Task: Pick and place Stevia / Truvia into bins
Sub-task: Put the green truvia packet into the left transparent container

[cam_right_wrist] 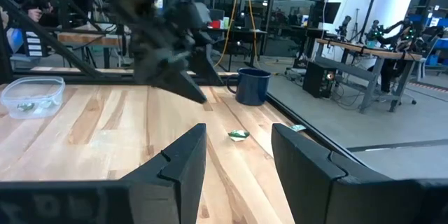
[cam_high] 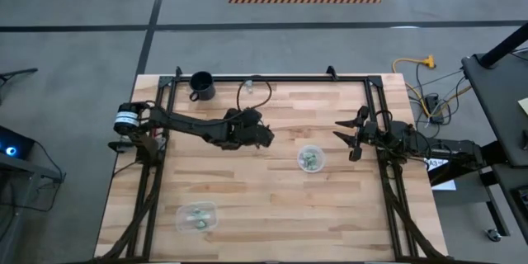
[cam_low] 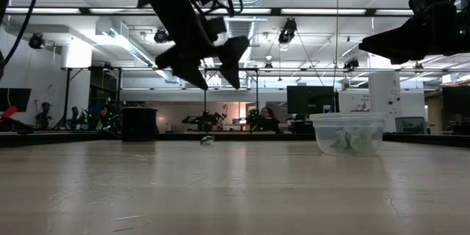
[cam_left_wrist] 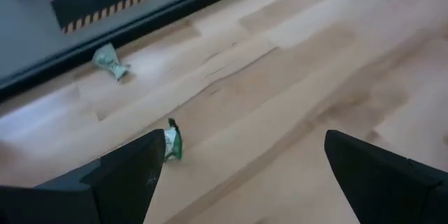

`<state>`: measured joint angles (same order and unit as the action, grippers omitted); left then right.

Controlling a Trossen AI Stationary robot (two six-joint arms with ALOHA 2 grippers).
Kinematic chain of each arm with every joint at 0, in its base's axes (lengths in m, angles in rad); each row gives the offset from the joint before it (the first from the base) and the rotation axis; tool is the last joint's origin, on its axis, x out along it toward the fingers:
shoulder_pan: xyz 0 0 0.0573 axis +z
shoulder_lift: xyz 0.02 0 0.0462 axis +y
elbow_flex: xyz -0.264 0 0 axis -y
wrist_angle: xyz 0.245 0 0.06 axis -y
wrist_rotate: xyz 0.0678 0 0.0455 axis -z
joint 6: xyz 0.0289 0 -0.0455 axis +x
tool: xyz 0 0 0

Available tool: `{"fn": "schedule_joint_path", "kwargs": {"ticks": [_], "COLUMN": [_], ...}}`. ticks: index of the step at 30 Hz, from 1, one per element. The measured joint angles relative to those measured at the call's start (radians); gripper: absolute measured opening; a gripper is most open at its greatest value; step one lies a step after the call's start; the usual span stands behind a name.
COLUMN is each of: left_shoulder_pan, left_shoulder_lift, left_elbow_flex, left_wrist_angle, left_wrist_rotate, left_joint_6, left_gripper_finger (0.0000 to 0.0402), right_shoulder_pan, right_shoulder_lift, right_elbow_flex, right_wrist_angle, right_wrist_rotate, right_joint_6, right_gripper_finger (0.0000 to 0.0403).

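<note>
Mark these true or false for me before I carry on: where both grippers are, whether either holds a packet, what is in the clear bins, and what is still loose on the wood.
1. The left gripper hangs open above the wooden table, holding nothing. True.
2. The round clear plastic bowl is empty. False: it holds green-and-white paper sweetener packets.
3. The rounded-rectangular clear plastic tub sits near the table's front left and holds packets. True.
4. No packet is left loose. False: a small green packet lies near the left gripper, and a crumpled one by the table's edge.
5. The right gripper is shut on a packet. False: it is open and empty.
</note>
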<state>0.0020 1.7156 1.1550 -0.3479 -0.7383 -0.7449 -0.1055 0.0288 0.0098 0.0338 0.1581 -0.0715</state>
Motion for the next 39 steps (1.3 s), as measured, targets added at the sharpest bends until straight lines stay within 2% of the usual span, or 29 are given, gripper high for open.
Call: {"fn": "schedule_joint_path", "kwargs": {"ticks": [4,11,20,39], "left_shoulder_pan": [0.058,0.118,0.147,0.209], "left_shoulder_lift": [0.061,0.147,0.189,0.269], "left_elbow_flex": [0.004,0.006,0.003,0.002], "left_wrist_angle": [0.000,0.004,0.016,0.076], "left_wrist_rotate": [0.038,0.040,0.030,0.126], "left_joint_6": [-0.035,-0.069,-0.087,-0.082], "left_gripper_finger": [0.0373,0.0373,0.0373,0.0373], "right_shoulder_pan": [0.000,0.000,0.000,0.000], "right_shoulder_lift": [0.001,0.000,0.000,0.001], "right_elbow_flex": [0.000,0.000,0.000,0.000], "right_wrist_angle": [0.000,0.000,0.000,0.000], "right_wrist_rotate": [0.000,0.000,0.000,0.000], "right_joint_6": [0.000,0.000,0.000,0.000], "right_gripper_finger": [0.0153,0.0153,0.0153,0.0153]}}
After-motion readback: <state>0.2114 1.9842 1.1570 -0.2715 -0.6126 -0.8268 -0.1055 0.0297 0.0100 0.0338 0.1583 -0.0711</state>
